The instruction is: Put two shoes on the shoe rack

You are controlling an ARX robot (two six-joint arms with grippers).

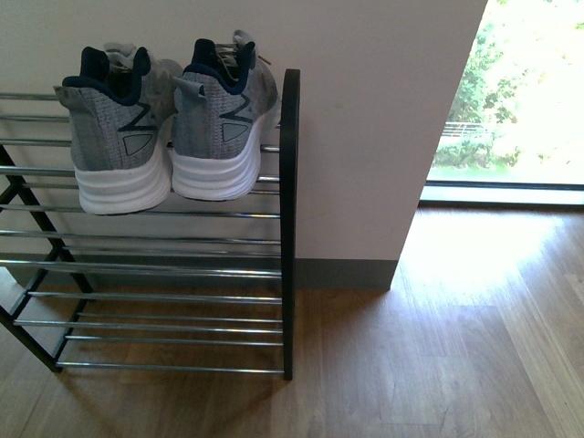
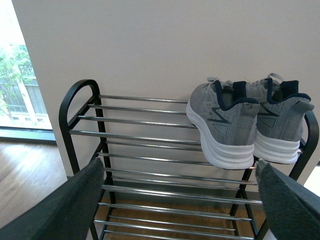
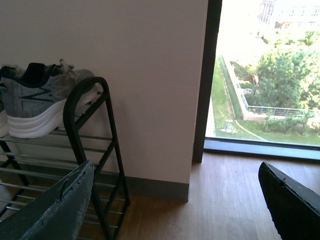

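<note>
Against pale wall (image 1: 383,109), on wood floor (image 1: 438,356), w/ bright window (image 1: 520,91) off to rt: shoe rack (image 1: 289,228), multi-tier, black end posts, chrome rods, far wider than a shoe. Seen end to end by left wrist cam (image 2: 82,83); only rt end post & rod ends by right wrist cam (image 3: 72,131).

Up on top tier, crowded at rack's rt end: inner shoe (image 1: 119,151) & outer shoe (image 1: 224,128), side by side, touching or nearly so (can't tell which). Both upright, soles down on rods, toes to wall, heels toward robot & poking a bit past front rod. Grey knit uppers, thick white soles, navy collars. Outer shoe just beside end post; inner one further along tier.

Left claw (image 2: 178,162): spread wide, nothing held, dark fingers (image 2: 65,205) framing rack's mid tiers. Pair ahead of it, inner shoe (image 2: 225,125) & outer (image 2: 280,125), well apart from both fingers, not btwn them, no contact.

Right claw (image 3: 176,167): likewise gaping wide, nothing in grip, fingers (image 3: 55,205) dark & fairly sharp. Aimed past rack's end post toward wall edge & window (image 3: 260,75); pair off to its left, well apart, mostly outer shoe (image 3: 40,102) showing behind post's curved top.
</note>
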